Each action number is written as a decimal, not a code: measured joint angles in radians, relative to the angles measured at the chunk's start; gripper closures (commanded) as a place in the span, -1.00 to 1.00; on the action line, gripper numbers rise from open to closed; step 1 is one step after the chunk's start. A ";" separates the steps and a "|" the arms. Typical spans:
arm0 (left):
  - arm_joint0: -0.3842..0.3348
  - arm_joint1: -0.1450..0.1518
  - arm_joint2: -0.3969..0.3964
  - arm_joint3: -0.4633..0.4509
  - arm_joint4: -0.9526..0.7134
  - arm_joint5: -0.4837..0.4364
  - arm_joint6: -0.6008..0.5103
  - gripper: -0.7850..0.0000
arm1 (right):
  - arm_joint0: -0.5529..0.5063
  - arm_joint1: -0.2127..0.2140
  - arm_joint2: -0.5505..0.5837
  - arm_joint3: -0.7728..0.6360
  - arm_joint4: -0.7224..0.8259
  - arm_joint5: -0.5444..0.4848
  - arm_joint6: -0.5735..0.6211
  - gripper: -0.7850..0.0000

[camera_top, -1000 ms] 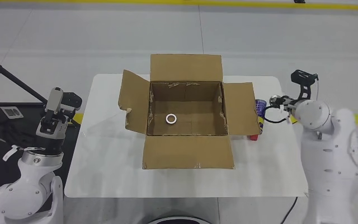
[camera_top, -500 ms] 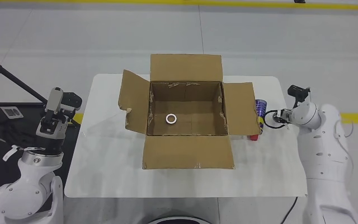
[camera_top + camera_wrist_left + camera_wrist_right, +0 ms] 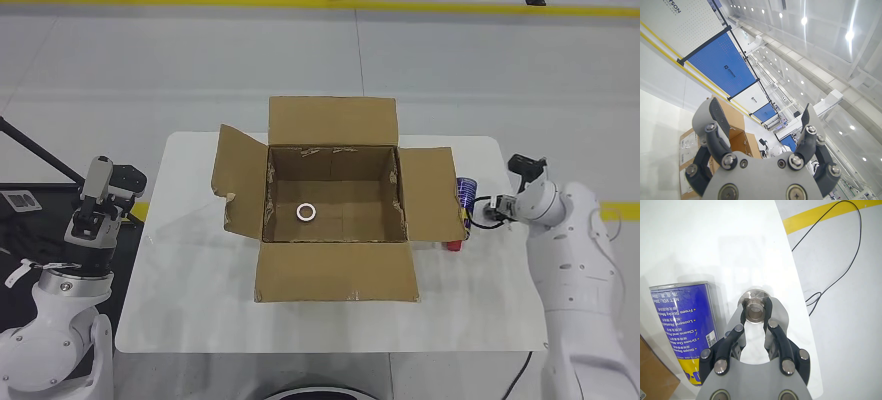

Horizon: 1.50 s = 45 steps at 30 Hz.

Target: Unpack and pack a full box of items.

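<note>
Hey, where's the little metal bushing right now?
In the right wrist view, the metal bushing is clamped in the right gripper, above the table's right side, just beside the blue can.

A white worktop (image 3: 185, 300) stands on a pale grey floor (image 3: 150, 70). A yellow line (image 3: 300, 5) runs across the floor beyond it, and a strip of yellow tape (image 3: 810, 220) lies off one side, near a thin black cable (image 3: 860, 228) that loops over the floor. Blue (image 3: 723, 64) and white perforated panels (image 3: 687, 24) in black frames stand in a row under bright ceiling lights (image 3: 849, 35).
</note>
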 measured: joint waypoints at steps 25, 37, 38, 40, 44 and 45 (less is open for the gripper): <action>0.000 0.000 0.000 0.000 0.000 0.000 0.000 -1.00 | -0.054 0.010 0.047 -0.488 0.171 0.022 -0.004 -0.92; 0.000 0.000 0.000 0.000 0.000 0.000 0.000 -1.00 | -0.009 -0.034 -0.246 -0.724 0.408 -0.089 0.022 -0.95; 0.000 0.000 0.000 0.000 0.000 0.000 0.000 -1.00 | 0.003 -0.040 -0.279 -0.715 0.420 -0.097 0.024 -0.94; 0.000 0.000 0.000 0.000 0.000 0.000 0.000 -1.00 | 0.033 -0.054 -0.355 -0.685 0.454 -0.113 0.025 -0.95; 0.000 0.000 0.000 0.000 0.000 0.000 0.000 -1.00 | 0.092 -0.084 -0.481 -0.587 0.505 -0.132 0.005 -0.90; 0.000 0.000 0.000 0.000 0.000 0.000 0.000 -1.00 | 0.104 -0.092 -0.509 -0.558 0.514 -0.136 -0.001 -0.87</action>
